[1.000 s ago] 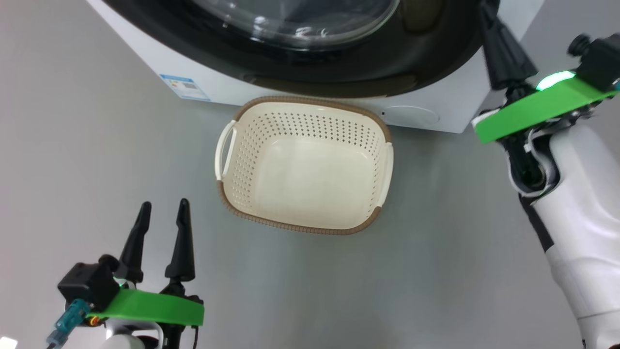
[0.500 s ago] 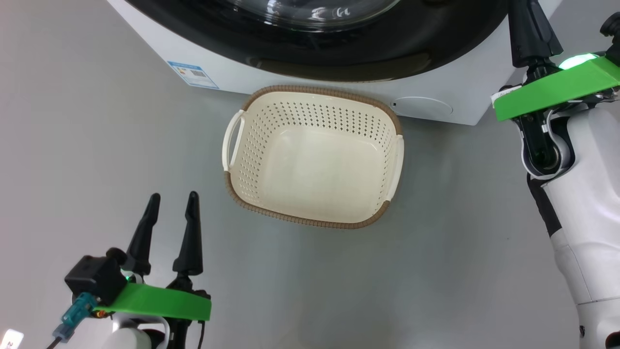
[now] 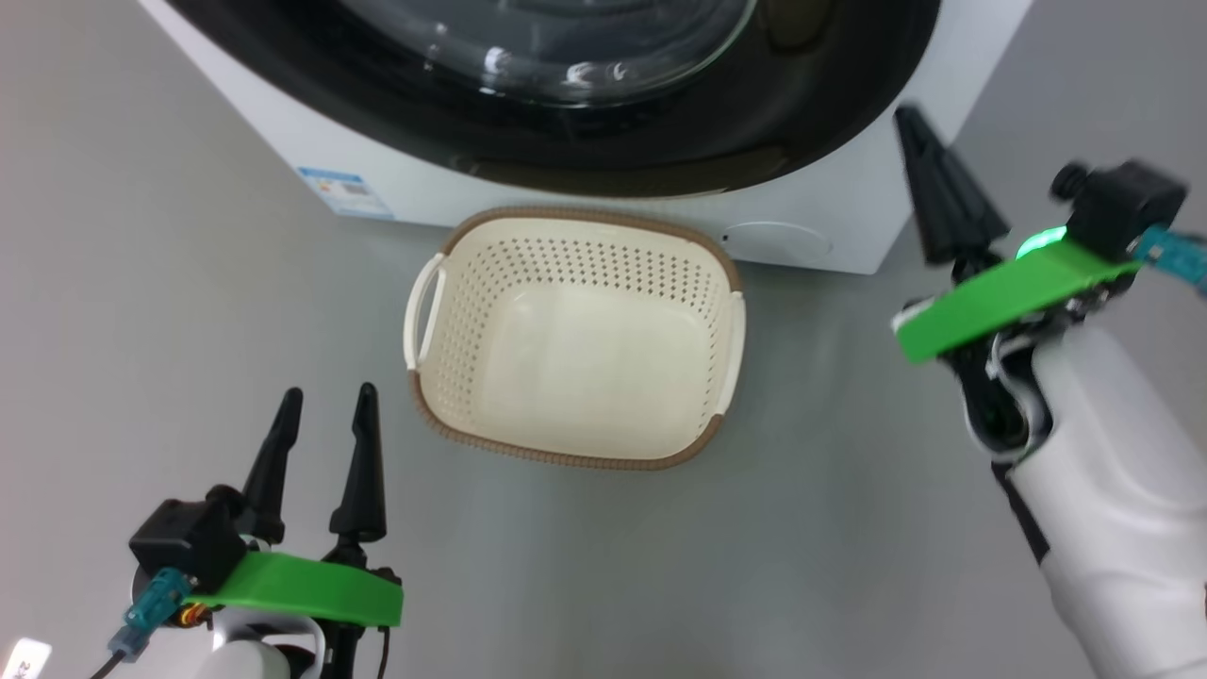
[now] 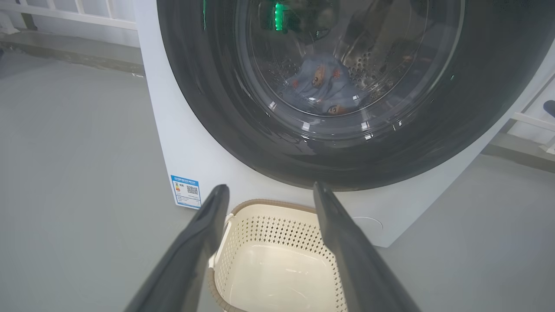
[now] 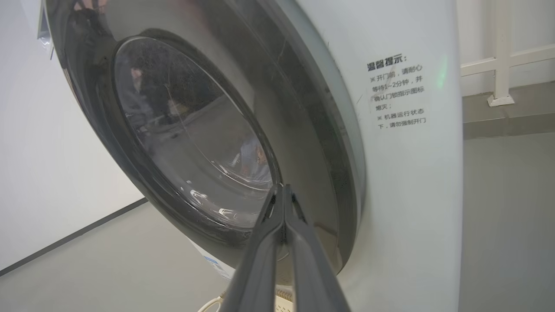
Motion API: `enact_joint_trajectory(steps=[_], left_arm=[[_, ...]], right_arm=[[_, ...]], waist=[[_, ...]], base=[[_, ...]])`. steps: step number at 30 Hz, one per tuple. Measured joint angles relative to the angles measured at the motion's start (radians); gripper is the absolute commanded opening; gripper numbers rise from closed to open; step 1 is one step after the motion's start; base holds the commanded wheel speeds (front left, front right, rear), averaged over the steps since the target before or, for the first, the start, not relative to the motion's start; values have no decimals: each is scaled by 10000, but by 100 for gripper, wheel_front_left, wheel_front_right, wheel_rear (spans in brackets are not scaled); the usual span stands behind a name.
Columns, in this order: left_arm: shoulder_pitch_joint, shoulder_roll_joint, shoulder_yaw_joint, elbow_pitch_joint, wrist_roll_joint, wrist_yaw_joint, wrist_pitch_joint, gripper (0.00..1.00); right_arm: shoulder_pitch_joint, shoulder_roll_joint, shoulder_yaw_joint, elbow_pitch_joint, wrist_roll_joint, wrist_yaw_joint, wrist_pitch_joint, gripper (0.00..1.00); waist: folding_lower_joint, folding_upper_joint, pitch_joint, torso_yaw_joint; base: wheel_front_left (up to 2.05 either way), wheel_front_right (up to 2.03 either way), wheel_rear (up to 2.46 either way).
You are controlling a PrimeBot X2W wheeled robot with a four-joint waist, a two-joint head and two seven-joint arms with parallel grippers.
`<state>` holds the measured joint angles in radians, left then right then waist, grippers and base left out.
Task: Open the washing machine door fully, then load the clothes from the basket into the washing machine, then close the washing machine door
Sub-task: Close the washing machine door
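Head view puts the basket (image 3: 453, 321) on the grey floor (image 3: 141, 330) just before the washing machine (image 3: 877, 189), its bare cream bottom showing. Through the glass of the washing machine door (image 3: 660, 141), which sits flat against the machine's front, the clothes (image 4: 323, 89) lie in the drum. The left end effector (image 3: 329, 391) hovers beside the basket's left, fingers spread wide. The right end effector (image 3: 907, 118), fingers pressed together, points up near the door's right edge.

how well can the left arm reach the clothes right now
Probably not: the clothes lie inside, behind the washing machine door, which looks shut and blocks the way. The left pincer hangs open, short of it.
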<state>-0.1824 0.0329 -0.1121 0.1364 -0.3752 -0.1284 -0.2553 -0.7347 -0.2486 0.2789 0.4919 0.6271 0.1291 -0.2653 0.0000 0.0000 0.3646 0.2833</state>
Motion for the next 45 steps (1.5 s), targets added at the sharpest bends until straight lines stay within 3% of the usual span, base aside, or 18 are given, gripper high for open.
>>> enact_joint_trajectory(steps=[1,11,27,45], left_arm=[[0,-2,12,63,23,0,-2,100],[207,50,397,447,462,0,0,100],[786,407,734,884,648,-8,0,100],[1268,554,1103,961,635,-8,0,100]], right_arm=[[189,-31,94,-58,-27,0,6,100],[1999,-232,222,-610,-27,0,8,100],[3959,-245,-589,-943,-107,0,8,100],[5481,-198,-1281,-1114,-268,0,10,100]], waist=[[0,0,-62,-56],[0,0,-704,-864],[0,0,-1719,-2385],[-1,0,-2389,-3437]], base=[[0,0,0],[0,0,0],[0,0,0],[0,0,0]])
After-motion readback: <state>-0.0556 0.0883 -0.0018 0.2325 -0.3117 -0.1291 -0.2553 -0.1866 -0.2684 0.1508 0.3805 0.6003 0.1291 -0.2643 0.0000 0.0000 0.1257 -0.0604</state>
